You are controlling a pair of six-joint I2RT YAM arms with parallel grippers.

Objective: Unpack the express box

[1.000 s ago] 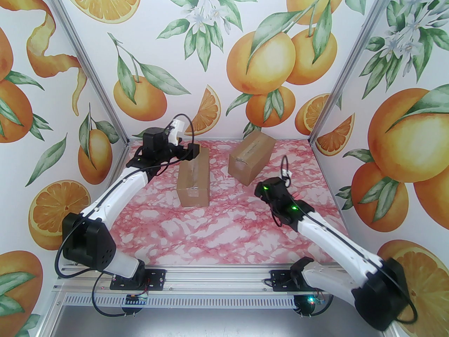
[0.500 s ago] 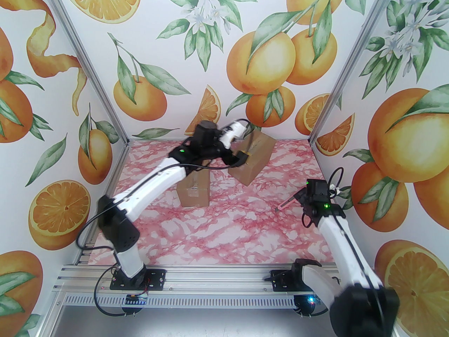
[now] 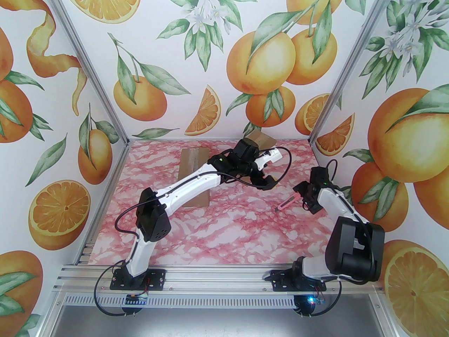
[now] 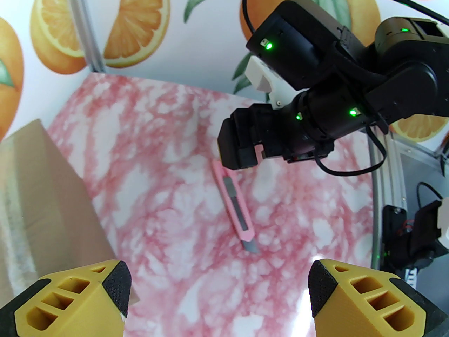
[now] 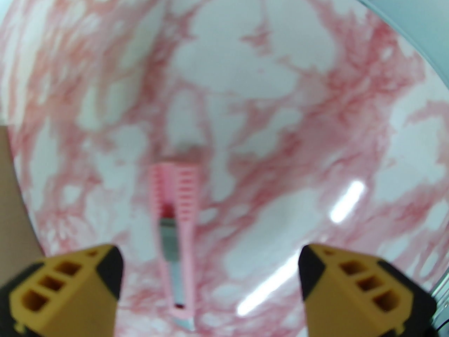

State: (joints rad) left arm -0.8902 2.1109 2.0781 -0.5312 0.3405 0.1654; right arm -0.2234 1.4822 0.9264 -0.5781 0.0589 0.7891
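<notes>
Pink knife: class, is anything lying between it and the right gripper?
Nothing visible does. The right gripper hangs open just above the pink knife, which lies alone on the marble table; the cardboard box sits off to one side.

The left arm is no longer over the far end of the left box. It now stretches across the table to the right, its forearm crosses the near part of that box, and it hides most of the right box. The left gripper now hangs near the pink knife. The right arm is now folded back toward the right wall, so the knife, covered by it a second ago, lies uncovered before the right gripper.
</notes>
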